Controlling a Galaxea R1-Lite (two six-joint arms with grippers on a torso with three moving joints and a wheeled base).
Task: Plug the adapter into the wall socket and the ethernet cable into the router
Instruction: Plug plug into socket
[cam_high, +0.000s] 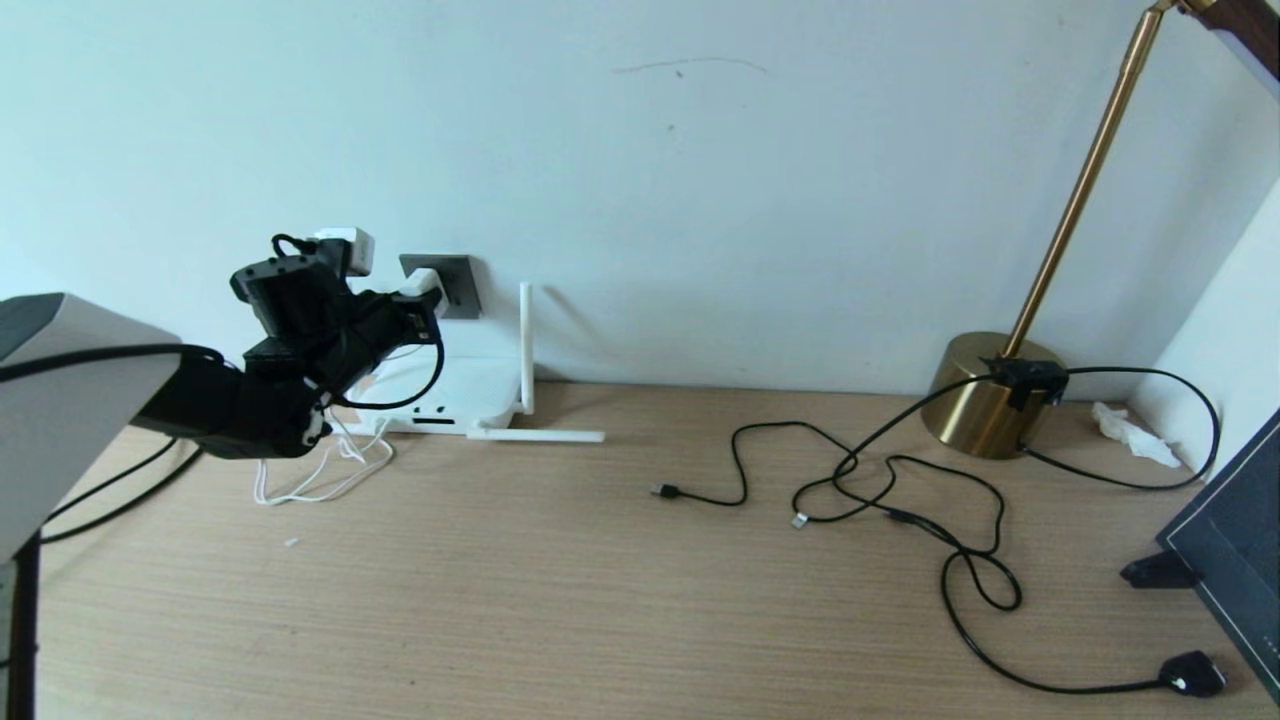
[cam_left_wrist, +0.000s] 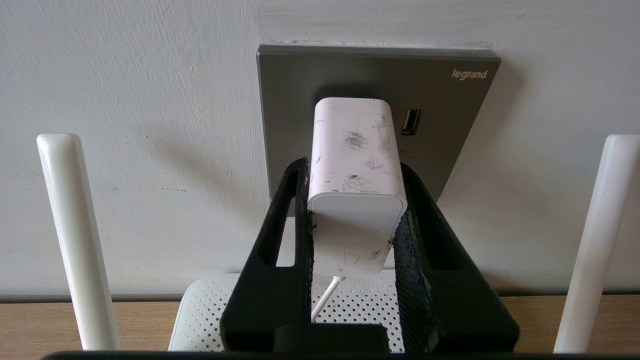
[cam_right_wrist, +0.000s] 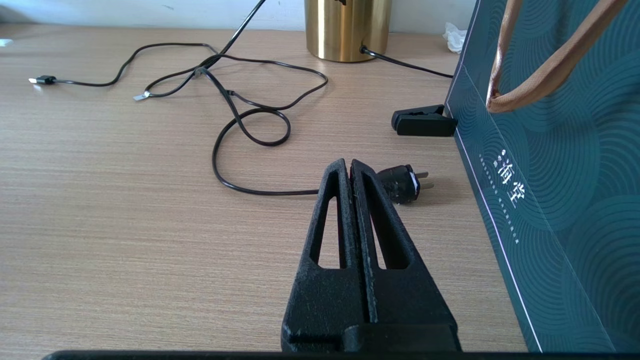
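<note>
My left gripper (cam_high: 420, 300) (cam_left_wrist: 354, 167) is shut on the white adapter (cam_left_wrist: 357, 150) (cam_high: 425, 281), one finger on each side. The adapter's far end sits against the dark grey wall socket (cam_left_wrist: 450, 115) (cam_high: 458, 285); its pins are hidden. Its thin white cord (cam_left_wrist: 325, 300) drops to a loose heap (cam_high: 320, 480) on the table. The white router (cam_high: 460, 395) (cam_left_wrist: 210, 310) lies just below the socket, with antennas (cam_left_wrist: 75, 235) on either side. A black cable's USB tip (cam_high: 800, 520) (cam_right_wrist: 141, 95) rests mid-table. My right gripper (cam_right_wrist: 350, 165) is shut and empty, low over the table's right side.
A brass lamp base (cam_high: 985, 395) stands at the back right, black cables looping from it, one USB-tipped (cam_high: 663, 491). A black two-pin plug (cam_right_wrist: 400, 184) lies just past my right fingertips. A dark green paper bag (cam_right_wrist: 550, 175) and a black clip (cam_right_wrist: 422, 122) are on the right.
</note>
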